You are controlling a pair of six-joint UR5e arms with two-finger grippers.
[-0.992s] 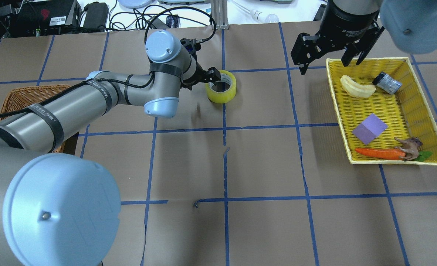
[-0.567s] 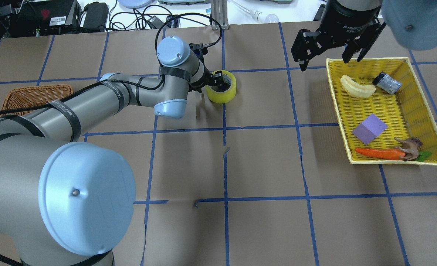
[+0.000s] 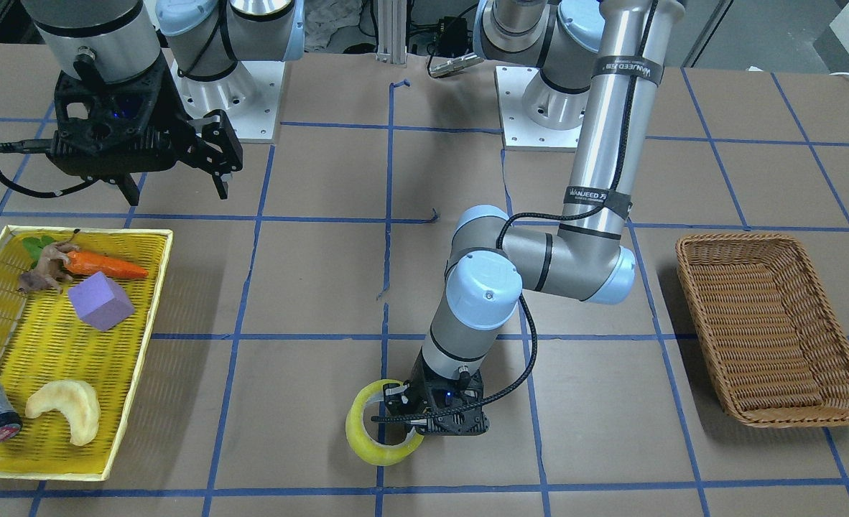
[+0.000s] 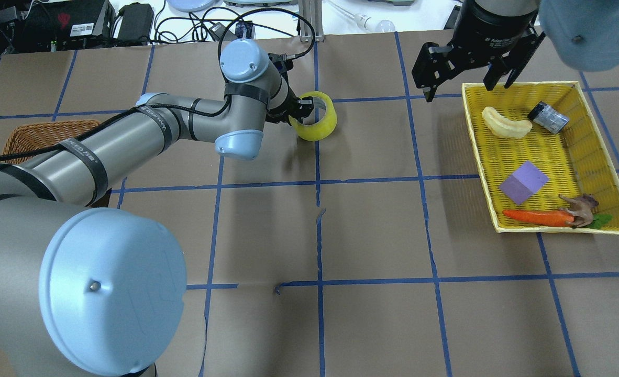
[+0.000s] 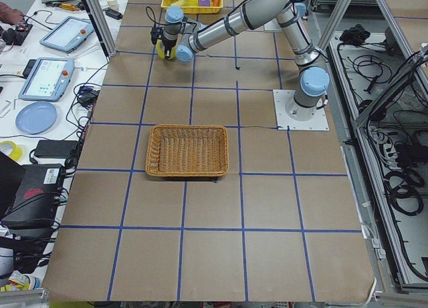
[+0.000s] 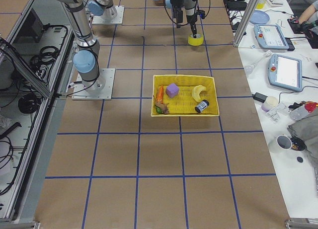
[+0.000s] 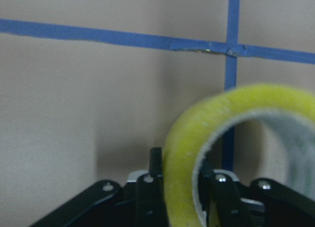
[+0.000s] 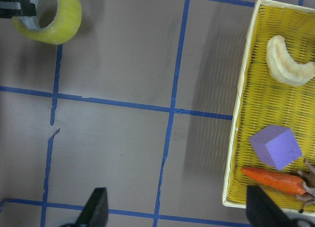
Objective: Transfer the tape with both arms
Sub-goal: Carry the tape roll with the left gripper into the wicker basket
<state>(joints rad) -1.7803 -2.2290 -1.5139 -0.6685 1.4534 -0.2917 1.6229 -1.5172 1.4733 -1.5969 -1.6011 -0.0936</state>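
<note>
The tape (image 4: 321,124), a yellow ring with a pale core, is tilted up on edge at the far middle of the table. My left gripper (image 4: 301,109) is shut on its near wall, one finger inside the ring and one outside. The left wrist view shows the tape (image 7: 197,148) pinched between the two fingers (image 7: 155,163). It also shows in the front view (image 3: 367,434) with the left gripper (image 3: 403,411) on it. My right gripper (image 4: 464,86) is open and empty, hovering by the yellow tray's far left corner, apart from the tape (image 8: 59,20).
A yellow tray (image 4: 479,157) at the right holds a purple cube (image 4: 523,181), a carrot (image 4: 537,217), a pale curved piece (image 4: 506,124) and a small dark cylinder (image 4: 548,117). A wicker basket (image 3: 769,323) stands on my left side.
The tape lay flat on the table; now my left gripper has shut on its wall and tipped it up on edge. The right gripper has barely moved.
</note>
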